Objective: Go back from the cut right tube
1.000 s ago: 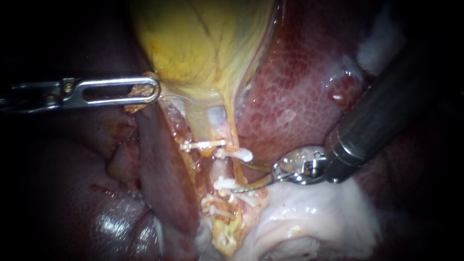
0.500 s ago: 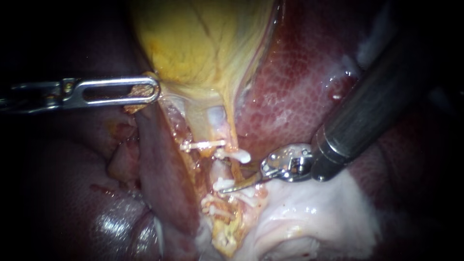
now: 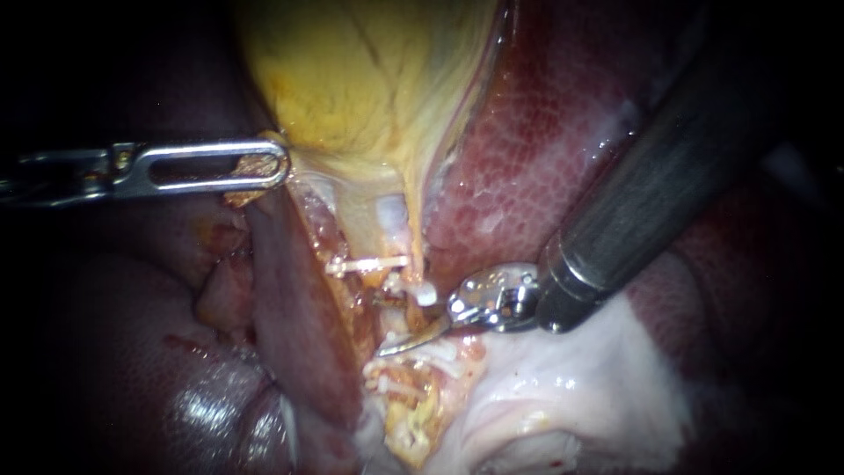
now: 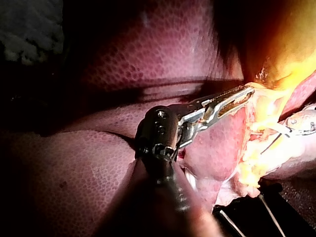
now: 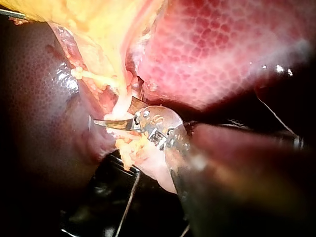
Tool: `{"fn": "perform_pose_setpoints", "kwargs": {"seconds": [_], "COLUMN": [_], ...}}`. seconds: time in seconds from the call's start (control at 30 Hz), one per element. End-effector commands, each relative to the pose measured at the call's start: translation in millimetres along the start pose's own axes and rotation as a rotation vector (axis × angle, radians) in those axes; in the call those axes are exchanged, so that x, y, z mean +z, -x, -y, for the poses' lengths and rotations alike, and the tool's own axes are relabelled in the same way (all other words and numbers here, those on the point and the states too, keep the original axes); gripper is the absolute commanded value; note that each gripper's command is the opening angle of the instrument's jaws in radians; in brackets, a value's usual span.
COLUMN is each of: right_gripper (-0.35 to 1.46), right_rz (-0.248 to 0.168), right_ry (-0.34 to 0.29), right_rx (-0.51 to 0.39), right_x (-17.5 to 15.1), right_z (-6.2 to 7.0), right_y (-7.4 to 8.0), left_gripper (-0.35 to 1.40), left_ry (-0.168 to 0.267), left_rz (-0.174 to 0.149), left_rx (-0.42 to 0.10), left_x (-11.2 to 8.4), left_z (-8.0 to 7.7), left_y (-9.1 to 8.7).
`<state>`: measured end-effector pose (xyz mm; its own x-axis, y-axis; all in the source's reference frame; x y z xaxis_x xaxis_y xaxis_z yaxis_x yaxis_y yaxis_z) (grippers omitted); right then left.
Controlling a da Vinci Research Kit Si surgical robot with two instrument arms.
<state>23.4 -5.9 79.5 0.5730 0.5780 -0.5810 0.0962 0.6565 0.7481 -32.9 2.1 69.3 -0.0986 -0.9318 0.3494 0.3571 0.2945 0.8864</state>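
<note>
Your right instrument (image 3: 389, 324) comes in from the upper right of the endoscope view. Its two blades stand spread, a little below the centre of the frame. The right tube (image 3: 397, 318) is between the blades, just under a white clip (image 3: 425, 295), and the lower blade lies across it, pointing to the left. Whether the tube is cut through there, I cannot tell. The right wrist view also shows a gap between the blades with pale tissue in it.

Your left instrument (image 3: 278, 165) enters from the left edge. Its slotted jaws are pressed together on the lower edge of the yellow gallbladder (image 3: 369, 79). A thin clip (image 3: 369, 262) sits across the stalk under the gallbladder. The red liver (image 3: 545, 158) fills the upper right, partly behind the right shaft. White fat (image 3: 563, 387) lies at the lower right.
</note>
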Motion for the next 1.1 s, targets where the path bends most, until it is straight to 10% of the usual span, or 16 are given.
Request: {"fn": "perform_pose_setpoints", "kwargs": {"seconds": [0.03,0.27,0.37,1.1], "right_gripper": [1.28,1.18,-0.35,-0.35], "right_rz": [-0.002,-0.004,0.016,0.02], "right_ry": [0.0,0.006,-0.032,-0.048], "right_rx": [0.003,0.009,0.048,0.075], "right_x": [0.0,0.0,-0.7,-0.7], "right_z": [-0.1,-0.5,-0.7,-1.0], "right_y": [0.0,0.0,0.2,0.6], "left_gripper": [-0.35,-0.35,-0.35,-0.35], "left_ry": [0.0,0.0,0.0,0.0], "left_rz": [0.0,0.0,0.0,0.0], "left_rx": [0.0,0.0,0.0,-0.001], "left_x": [0.0,0.0,0.0,-0.2], "left_z": [0.0,0.1,0.1,0.2], "left_y": [0.0,0.0,0.0,0.0]}}
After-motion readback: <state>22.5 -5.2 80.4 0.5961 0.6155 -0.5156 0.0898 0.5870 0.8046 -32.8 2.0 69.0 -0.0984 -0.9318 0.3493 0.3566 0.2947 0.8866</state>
